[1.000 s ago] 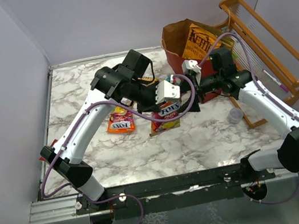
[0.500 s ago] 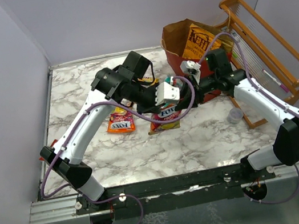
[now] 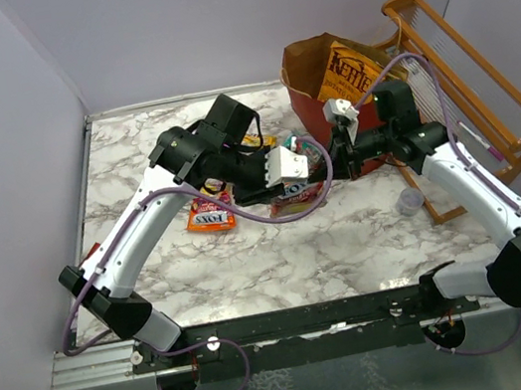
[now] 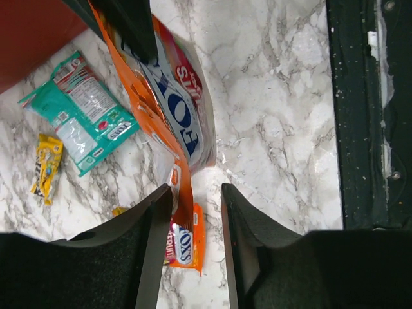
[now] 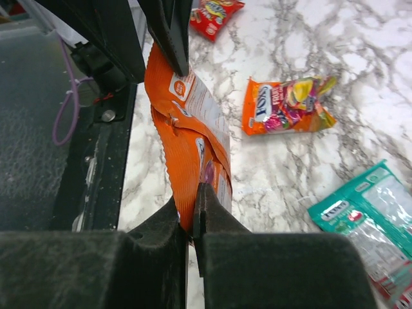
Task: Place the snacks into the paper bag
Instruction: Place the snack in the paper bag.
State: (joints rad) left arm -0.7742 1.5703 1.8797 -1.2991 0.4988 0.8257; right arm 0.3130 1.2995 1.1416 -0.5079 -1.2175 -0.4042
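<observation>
An orange Fox's pouch (image 5: 190, 122), one of the snacks, hangs above the marble. My right gripper (image 5: 193, 193) is shut on its crimped end. The left gripper (image 4: 196, 193) stands open around the pouch's other end (image 4: 183, 187), which lies near one finger. From above, both grippers meet over the pouch (image 3: 296, 197), just left of the red paper bag (image 3: 310, 100). A golden-yellow Kettle chip bag (image 3: 354, 67) sticks out of that bag. On the table lie a second orange Fox's pouch (image 3: 209, 214), a teal pouch (image 4: 80, 112) and a small yellow packet (image 4: 48, 164).
An orange wooden rack (image 3: 465, 68) stands at the far right beside the paper bag. A small clear cup (image 3: 409, 201) sits in front of the rack. A red packet (image 5: 215, 13) lies on the marble beyond the left arm. Grey walls close the table's left and back.
My right gripper has closed on the orange pouch. The left gripper, shut on it before, has opened and drawn slightly left. The pouch now hangs slightly farther right and back.
</observation>
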